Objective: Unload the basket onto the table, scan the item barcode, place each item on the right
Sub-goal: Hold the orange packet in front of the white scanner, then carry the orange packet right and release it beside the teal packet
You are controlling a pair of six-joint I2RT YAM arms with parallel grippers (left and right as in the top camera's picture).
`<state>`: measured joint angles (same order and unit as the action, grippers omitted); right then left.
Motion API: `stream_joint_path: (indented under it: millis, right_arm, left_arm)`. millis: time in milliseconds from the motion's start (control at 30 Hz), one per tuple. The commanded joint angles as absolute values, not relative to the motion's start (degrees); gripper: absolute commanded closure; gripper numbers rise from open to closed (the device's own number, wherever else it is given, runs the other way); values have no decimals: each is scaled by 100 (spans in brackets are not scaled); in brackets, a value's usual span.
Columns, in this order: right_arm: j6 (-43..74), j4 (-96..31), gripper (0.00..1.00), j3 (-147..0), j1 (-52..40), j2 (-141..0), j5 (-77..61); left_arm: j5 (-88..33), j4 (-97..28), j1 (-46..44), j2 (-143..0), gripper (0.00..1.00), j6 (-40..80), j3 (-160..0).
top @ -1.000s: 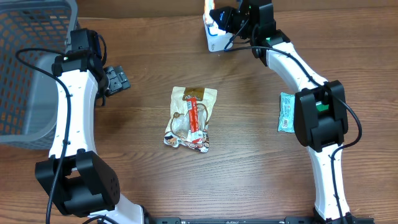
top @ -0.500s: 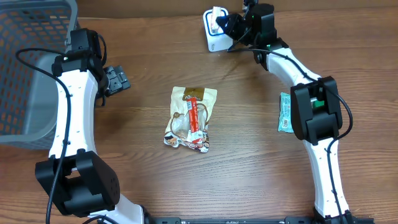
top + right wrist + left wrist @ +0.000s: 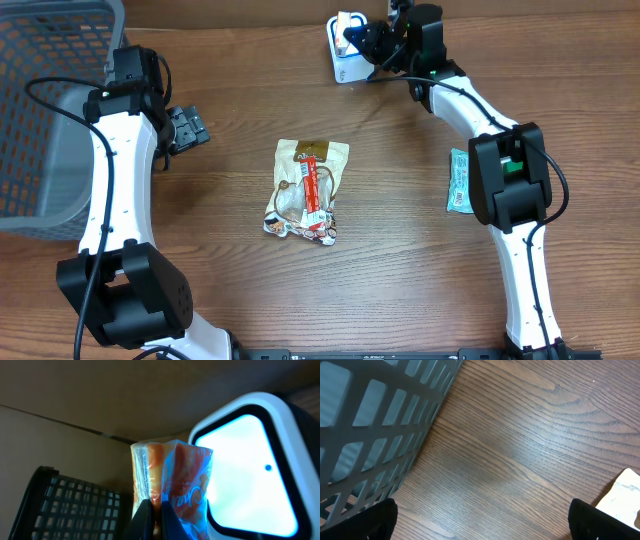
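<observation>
Two pincers: right pincer (image 3: 151,519) clamped tight on orange snack packet (image 3: 172,480) just beside lit scanner (image 3: 250,460), left pincer (image 3: 188,128) wide open, empty; best turn barcode squarely toward scanner window, steady.

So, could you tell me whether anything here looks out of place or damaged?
Nothing stands out: the snack bag lies flat mid-table, the teal packet sits to its right, and the orange packet is held at the scanner.

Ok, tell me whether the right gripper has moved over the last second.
Yes, slightly. Overhead, the right gripper, jaws shut on the orange packet, has shifted a little downward in the picture, uncovering more of the white scanner.
</observation>
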<state>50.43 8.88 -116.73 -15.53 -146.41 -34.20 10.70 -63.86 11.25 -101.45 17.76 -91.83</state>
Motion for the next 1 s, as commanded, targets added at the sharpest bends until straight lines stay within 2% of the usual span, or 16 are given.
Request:
stream_joint_path:
  millis: [0, 300, 433, 733, 967]
  right_arm:
    - [5078, 836, 96, -11804, -1413, -14007, -3489]
    - [4873, 740, 96, -11804, -1374, -13157, -3896]
    - [4595, 287, 96, -11804, -1374, -12713, -3924]
    - [3175, -2200, 96, -11804, -1420, -11375, -2980]
    - [2128, -4429, 96, -11804, -1417, -10698, -2956]
  left_arm:
    - [1048, -6383, 1085, -9996, 0, 1671, -9273]
    - [1048, -6383, 1085, -9996, 0, 1671, -9273]
    - [1048, -6383, 1085, -9996, 0, 1671, -9273]
    - [1048, -6383, 1085, -9996, 0, 1671, -9273]
    - [1048, -6383, 1085, -9996, 0, 1671, -9273]
